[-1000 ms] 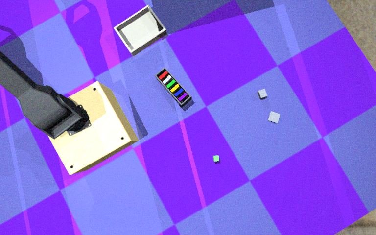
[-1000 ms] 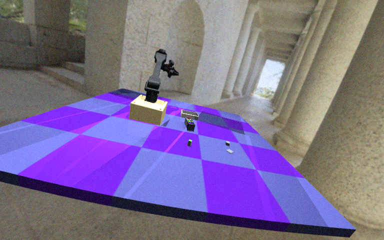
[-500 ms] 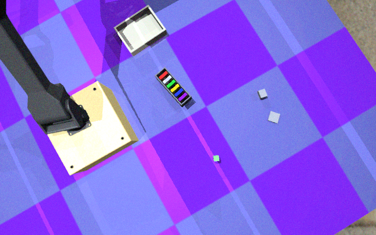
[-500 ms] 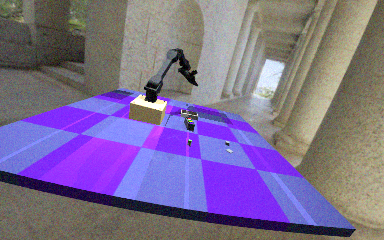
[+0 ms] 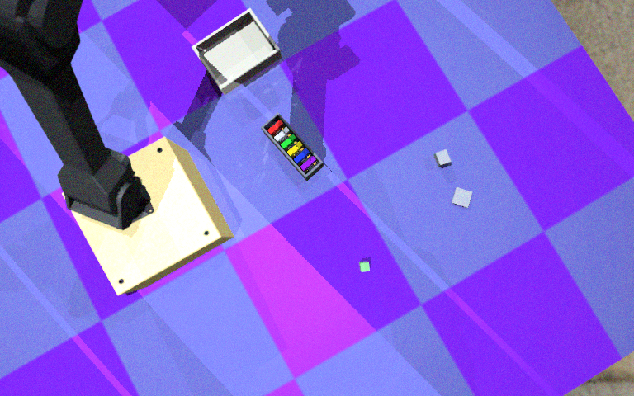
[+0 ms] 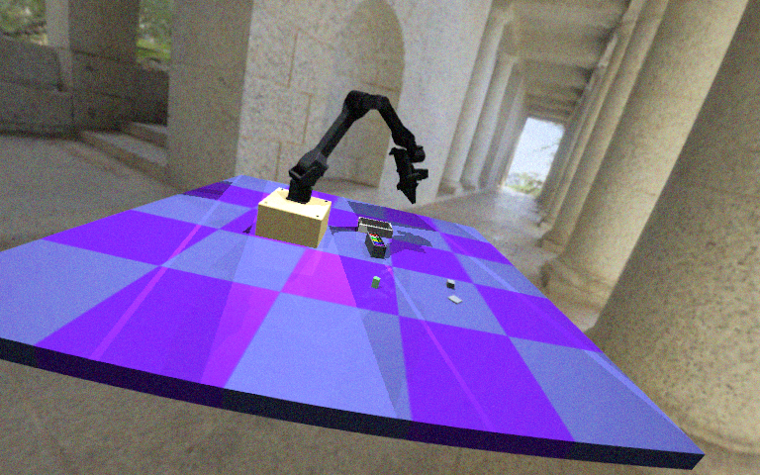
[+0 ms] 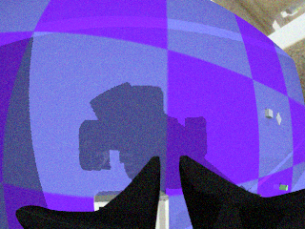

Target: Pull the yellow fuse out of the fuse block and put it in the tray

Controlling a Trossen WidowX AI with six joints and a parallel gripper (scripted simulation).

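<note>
The dark fuse block (image 5: 293,146) lies on the checkered table with a row of coloured fuses. The yellow fuse (image 5: 294,149) sits in its slot between the green and blue ones. The white tray (image 5: 237,50) stands empty behind the block. My gripper (image 6: 412,196) hangs high in the air, pointing down, above and just behind the tray (image 6: 375,226) and the block (image 6: 376,246). In the wrist view the fingers stand almost together with nothing between them, and a white edge of the tray shows below them. The gripper is outside the top view.
The arm stands on a tan box (image 5: 153,214) left of the block. Two small grey blocks (image 5: 442,157) (image 5: 461,196) and a small green cube (image 5: 364,266) lie to the right and in front. Stone columns stand beyond the table edge.
</note>
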